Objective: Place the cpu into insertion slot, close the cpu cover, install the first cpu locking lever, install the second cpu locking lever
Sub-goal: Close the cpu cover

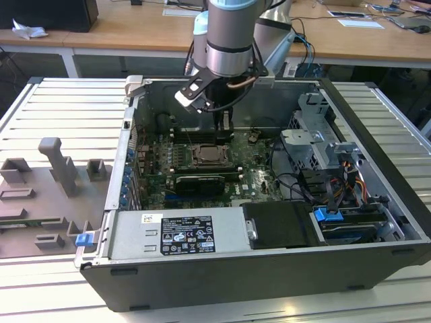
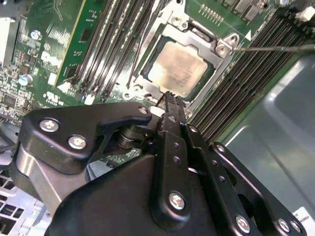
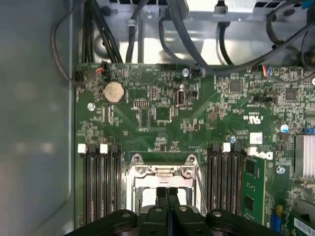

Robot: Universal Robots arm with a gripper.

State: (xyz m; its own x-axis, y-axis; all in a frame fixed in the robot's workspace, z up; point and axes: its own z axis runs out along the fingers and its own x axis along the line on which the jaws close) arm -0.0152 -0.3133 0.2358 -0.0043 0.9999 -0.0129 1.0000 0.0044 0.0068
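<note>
The cpu (image 2: 179, 66), a pale silver-beige square, lies in the insertion slot (image 1: 209, 157) on the green board. The silver cpu cover (image 2: 216, 73) frames it, lying flat around the chip. A thin locking lever (image 2: 275, 47) sticks out from one corner of the socket. Another thin lever (image 2: 140, 46) runs along the opposite side. My gripper (image 1: 225, 128) hangs just above the socket's far edge, and its black fingers are shut with nothing between them. In the second wrist view the fingertips (image 2: 170, 98) meet right at the frame's edge (image 3: 162, 172).
Long black memory slots (image 3: 98, 182) flank the socket on both sides. A black graphics card (image 1: 195, 182) lies nearer the case front, with a power supply (image 1: 175, 232) before it. Cables (image 1: 296, 182) and a drive cage (image 1: 323, 145) fill the exterior view's right.
</note>
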